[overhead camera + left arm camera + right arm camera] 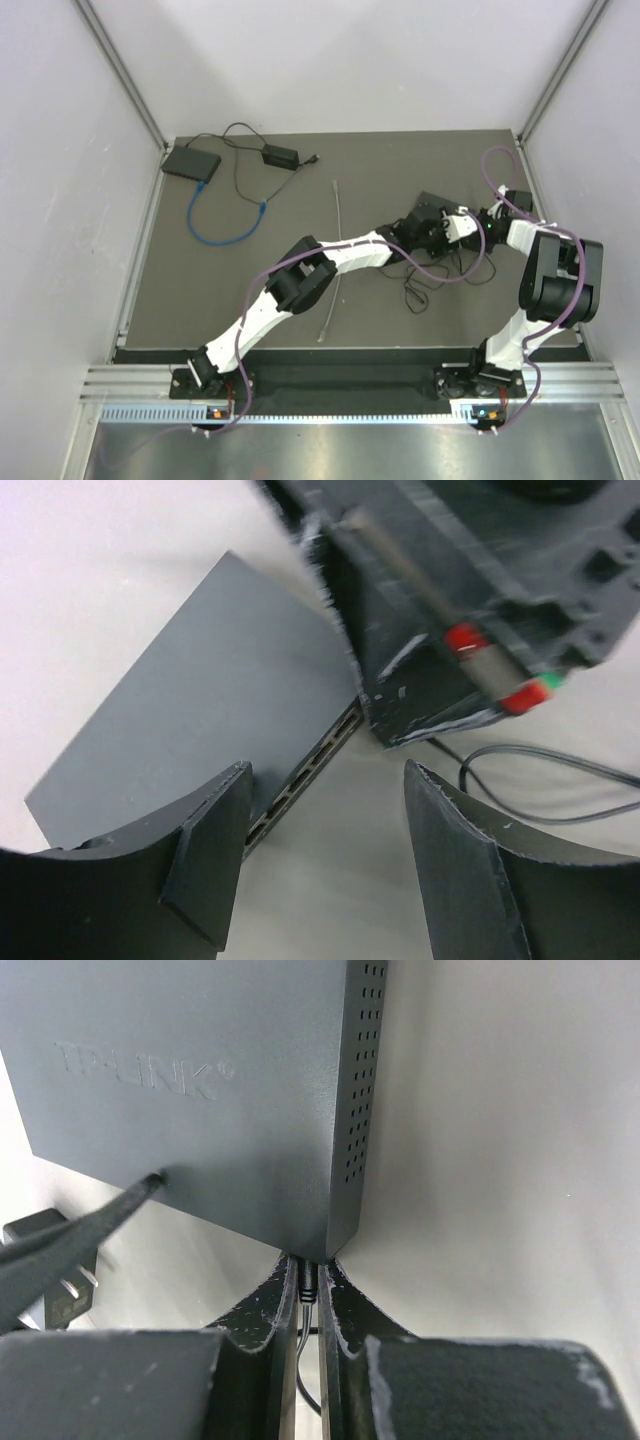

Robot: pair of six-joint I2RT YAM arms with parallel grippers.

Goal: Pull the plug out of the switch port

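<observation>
My right fingers [283, 1305] pinch the plug [308, 1282] at the edge of the switch [200, 1090]; my left fingers [215, 830] stand open by its ports [300, 778]. Two switches sit on the desk [380, 160]: the second switch [190, 163] lies far left.

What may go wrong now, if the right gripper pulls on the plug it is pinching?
1. The left gripper is open and holds nothing, so the switch may slide along with the plug.
2. The right gripper pinches only the plug's thin end at the switch's corner; it might slip onto the cable.
3. Both grippers are close together and could collide.
</observation>
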